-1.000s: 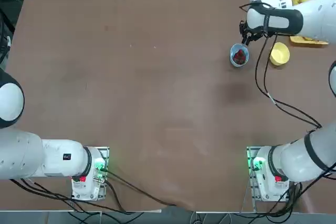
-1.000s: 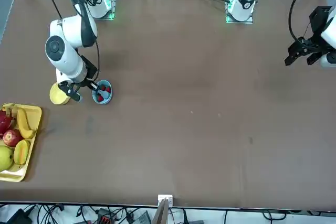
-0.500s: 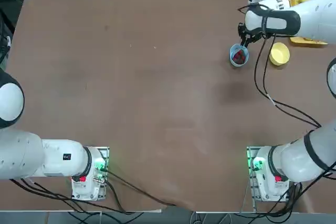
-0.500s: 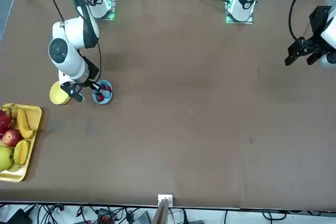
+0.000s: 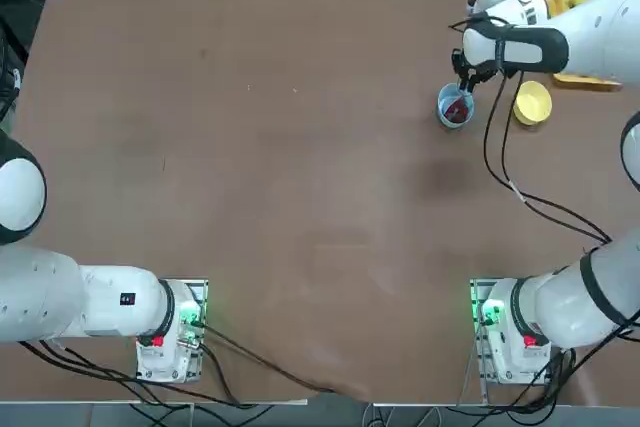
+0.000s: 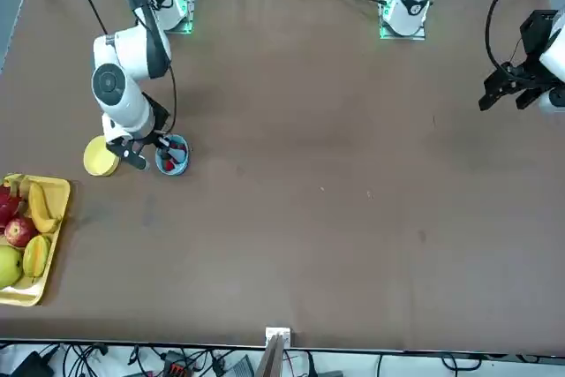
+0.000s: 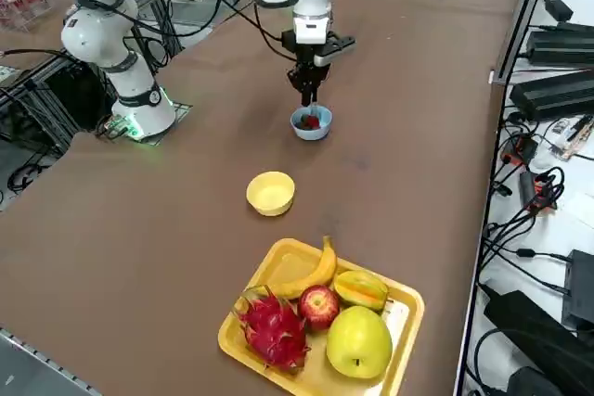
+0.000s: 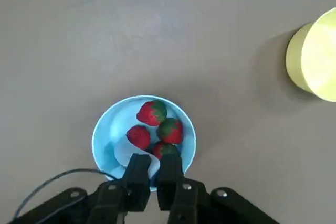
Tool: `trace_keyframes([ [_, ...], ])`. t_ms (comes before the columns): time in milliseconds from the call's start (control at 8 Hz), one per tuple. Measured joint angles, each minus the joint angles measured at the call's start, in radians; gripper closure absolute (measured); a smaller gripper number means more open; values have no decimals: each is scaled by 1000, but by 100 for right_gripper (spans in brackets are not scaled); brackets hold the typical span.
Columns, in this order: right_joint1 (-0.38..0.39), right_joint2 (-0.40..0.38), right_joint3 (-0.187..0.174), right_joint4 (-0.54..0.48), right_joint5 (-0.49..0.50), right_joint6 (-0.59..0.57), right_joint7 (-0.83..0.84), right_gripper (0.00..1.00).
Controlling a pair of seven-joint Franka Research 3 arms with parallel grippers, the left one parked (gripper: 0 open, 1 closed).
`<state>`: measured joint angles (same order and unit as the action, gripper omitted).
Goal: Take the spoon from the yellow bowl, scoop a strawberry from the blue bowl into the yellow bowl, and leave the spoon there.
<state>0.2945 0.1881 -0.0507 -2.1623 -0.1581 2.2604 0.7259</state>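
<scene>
My right gripper (image 8: 152, 174) hangs just over the near rim of the blue bowl (image 8: 100, 129), shut on the handle of the pale spoon (image 8: 125, 154). The spoon's scoop lies inside the bowl beside several red strawberries (image 8: 152, 113). In the top view the gripper (image 5: 464, 80) stands at the blue bowl's (image 5: 456, 107) far edge, with the yellow bowl (image 5: 532, 102) a short way to its right and nothing in it. The side view shows the gripper (image 7: 309, 97) above the blue bowl (image 7: 311, 123) and the yellow bowl (image 7: 270, 193) apart from it.
A rectangular yellow tray (image 7: 401, 305) of fruit, with a banana, apple and dragon fruit, lies past the yellow bowl near the table's right edge. The right arm's cable (image 5: 500, 162) trails over the table behind the bowls. The parked left gripper (image 6: 508, 86) is far off.
The right arm's wrist has shifted only slightly, with the spoon still in the blue bowl. The bowls have not moved.
</scene>
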Motion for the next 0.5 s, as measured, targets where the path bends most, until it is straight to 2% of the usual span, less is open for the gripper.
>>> trace_keyframes([
  [250, 14, 3, 5, 17, -82, -36, 37, 89],
  [500, 35, 23, 8, 60, -123, -96, 60, 89],
])
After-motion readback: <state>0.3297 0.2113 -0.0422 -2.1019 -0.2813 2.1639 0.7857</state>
